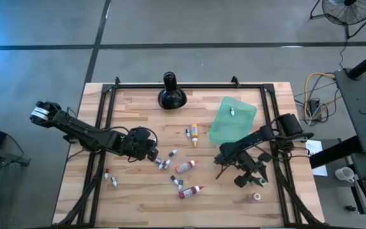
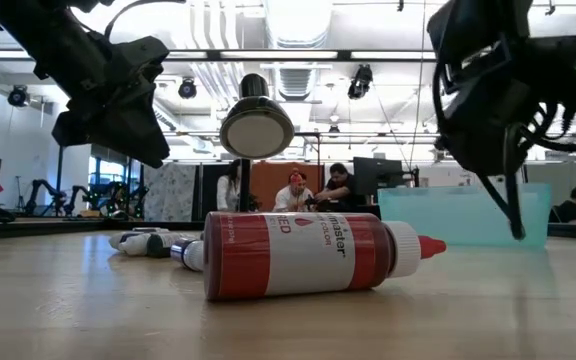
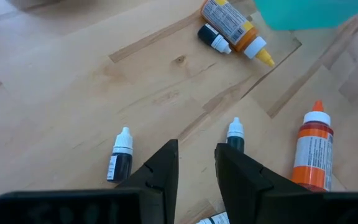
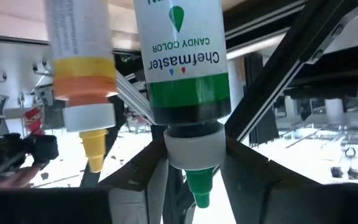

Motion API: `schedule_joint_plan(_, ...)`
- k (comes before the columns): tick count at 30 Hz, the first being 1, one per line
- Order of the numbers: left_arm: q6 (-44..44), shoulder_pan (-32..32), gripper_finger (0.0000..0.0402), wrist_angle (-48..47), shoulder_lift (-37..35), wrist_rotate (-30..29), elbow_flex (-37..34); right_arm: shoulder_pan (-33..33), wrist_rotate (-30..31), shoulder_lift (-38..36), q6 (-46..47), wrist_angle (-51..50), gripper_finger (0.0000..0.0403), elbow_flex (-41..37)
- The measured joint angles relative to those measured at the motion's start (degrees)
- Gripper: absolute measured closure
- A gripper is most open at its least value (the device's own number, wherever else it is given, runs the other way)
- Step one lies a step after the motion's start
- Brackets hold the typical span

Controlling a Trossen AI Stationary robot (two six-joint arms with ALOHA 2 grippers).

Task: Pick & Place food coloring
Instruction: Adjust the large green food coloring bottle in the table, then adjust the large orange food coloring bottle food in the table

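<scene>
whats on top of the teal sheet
One tiny vial lies on the teal plastic sheet, near its far edge. The right arm reaches across the sheet's near corner, so anything beneath that part is covered and cannot be seen.

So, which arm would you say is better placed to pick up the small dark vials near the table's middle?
Left. The left tool, empty, sits right beside those vials, one lying just ahead. The right tool is occupied at the green bottle, farther away.
</scene>
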Motion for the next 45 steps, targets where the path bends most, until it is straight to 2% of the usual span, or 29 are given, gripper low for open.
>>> schedule_joint_plan(15,0.4,0.0,0.0321,0.0,0.0,0.0,0.0,0.0,0.6,0.0,-1.1,4.3,0.0261,-2.9)
schedule_joint_plan(20,0.4,0.0,0.0321,0.0,0.0,0.0,0.0,0.1,3.4,0.0,0.2,5.3,0.0251,-2.7)
schedule_joint_plan(26,0.4,0.0,0.0321,0.0,0.0,0.0,0.0,0.1,3.9,-0.2,0.4,4.8,0.0234,-1.6)
schedule_joint_plan(35,0.4,0.1,0.0321,0.0,0.0,0.0,0.0,0.0,9.7,-0.2,0.9,4.8,0.0210,0.8)
schedule_joint_plan(42,0.4,0.1,0.0321,0.0,0.0,0.0,0.0,0.0,13.3,-0.2,1.1,4.7,0.0207,4.3)
schedule_joint_plan(45,0.4,0.1,0.0321,0.0,0.0,0.0,0.0,0.2,17.1,-0.2,-1.0,4.7,0.0207,7.5)
